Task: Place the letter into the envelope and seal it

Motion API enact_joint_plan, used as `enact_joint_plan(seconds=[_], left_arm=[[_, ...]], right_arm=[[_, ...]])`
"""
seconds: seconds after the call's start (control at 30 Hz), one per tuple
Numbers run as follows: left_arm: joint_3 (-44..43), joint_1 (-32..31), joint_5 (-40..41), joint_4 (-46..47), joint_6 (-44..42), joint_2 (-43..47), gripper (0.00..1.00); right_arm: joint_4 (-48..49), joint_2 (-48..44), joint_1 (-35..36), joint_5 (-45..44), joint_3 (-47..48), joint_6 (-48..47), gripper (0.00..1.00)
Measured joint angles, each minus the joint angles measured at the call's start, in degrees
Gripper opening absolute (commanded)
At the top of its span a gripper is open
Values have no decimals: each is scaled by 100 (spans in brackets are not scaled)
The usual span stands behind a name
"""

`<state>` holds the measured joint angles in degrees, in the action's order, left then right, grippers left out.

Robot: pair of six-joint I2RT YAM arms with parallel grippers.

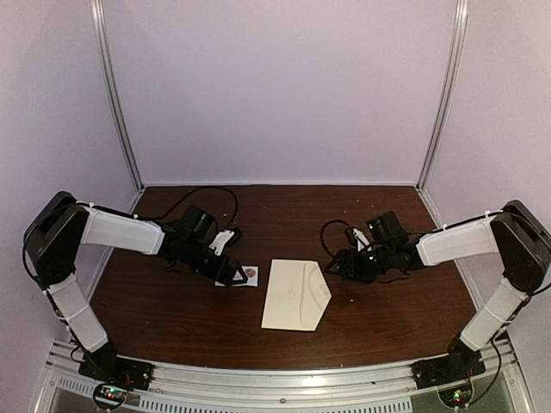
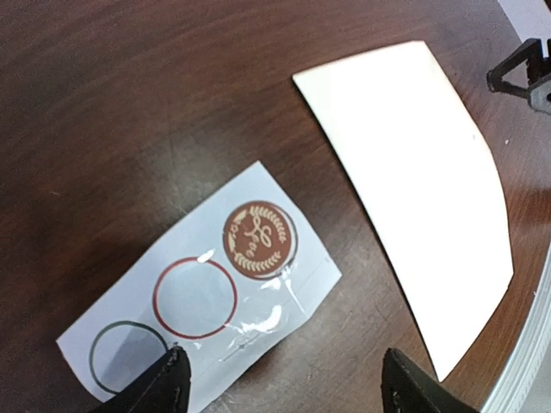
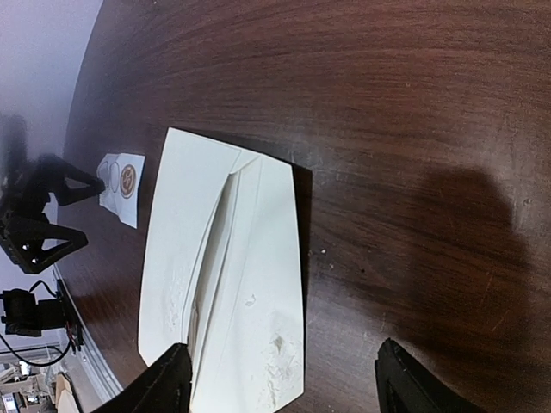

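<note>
**Item: the envelope (image 1: pixel 295 294).** It lies flat on the worktop (image 1: pixel 172 310), mid-way between your two arms and touched by neither. No loose letter shows anywhere, so it is probably already inside. A fold ridge runs along the envelope in the right wrist view. The flap is still open.

**Item: sticker card (image 2: pixel 306 267).** It sits just left of the envelope. It carries one brown seal sticker (image 2: pixel 256 240) and two empty rings.

**Item: left end effector (image 2: pixel 284 379).** The jaws are spread wide and hold nothing. It hovers over the card's ringed end.

**Item: right end effector (image 3: pixel 281 366).** This one is also wide and empty. It is poised just beside the envelope's right edge.

**Step in hand (judged):** sealing, by first folding the open flap shut.

**Next move calls for:** bring the left gripper over to the envelope to hold it while the flap is closed. You may want the right arm to fold the flap.
</note>
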<state>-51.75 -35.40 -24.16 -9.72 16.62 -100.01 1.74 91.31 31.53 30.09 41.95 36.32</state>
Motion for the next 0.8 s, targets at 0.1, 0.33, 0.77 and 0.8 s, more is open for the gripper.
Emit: enact_joint_plan(seconds=[0.1,0.33,0.77,0.8], left_arm=[[-131,-76,269,-66,116,232,77],[-511,-927,560,442,721,549,54],[-590,-1740,166,1781,1530,-787,33],[-590,-1786,122,1906,1572,-896,33]], right_arm=[[26,155,-28,35,9,-44,70],[70,660,-42,275,330,-195,63],[308,1329,-44,756,901,-278,57],[321,1364,-42,811,931,-275,57]])
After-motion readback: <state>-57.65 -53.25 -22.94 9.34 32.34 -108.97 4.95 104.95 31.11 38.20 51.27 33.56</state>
